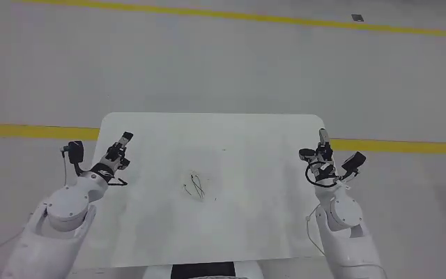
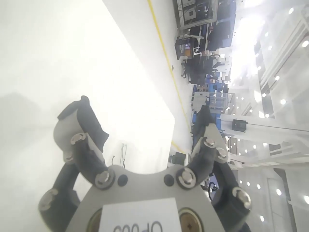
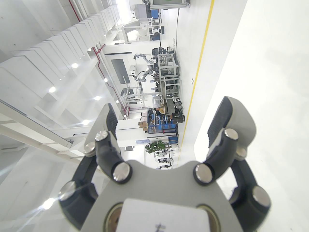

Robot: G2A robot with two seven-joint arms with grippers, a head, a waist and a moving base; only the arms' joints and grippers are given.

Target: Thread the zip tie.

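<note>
zip tie [image 1: 196, 186] at table [image 1: 265, 139] centre | your left gripper [image 1: 122, 146] nearer than right gripper [image 1: 322, 143] | both jaws apart, empty

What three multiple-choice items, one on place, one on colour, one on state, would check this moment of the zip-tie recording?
1. Where do the zip ties lie?
A. near the middle of the table
B. at its far edge
C. on the floor

2. What colour is the table top?
A. black
B. white
C. green

3. How do the left gripper and the right gripper stand?
A. both shut on a zip tie
B. one open, one shut
C. both with fingers open, holding nothing

Answers:
1 A: the top view shows the thin dark strands at the table's centre, between the two arms.
2 B: the top is plain white in the top view.
3 C: each wrist view shows its fingers spread with nothing between them.
</note>
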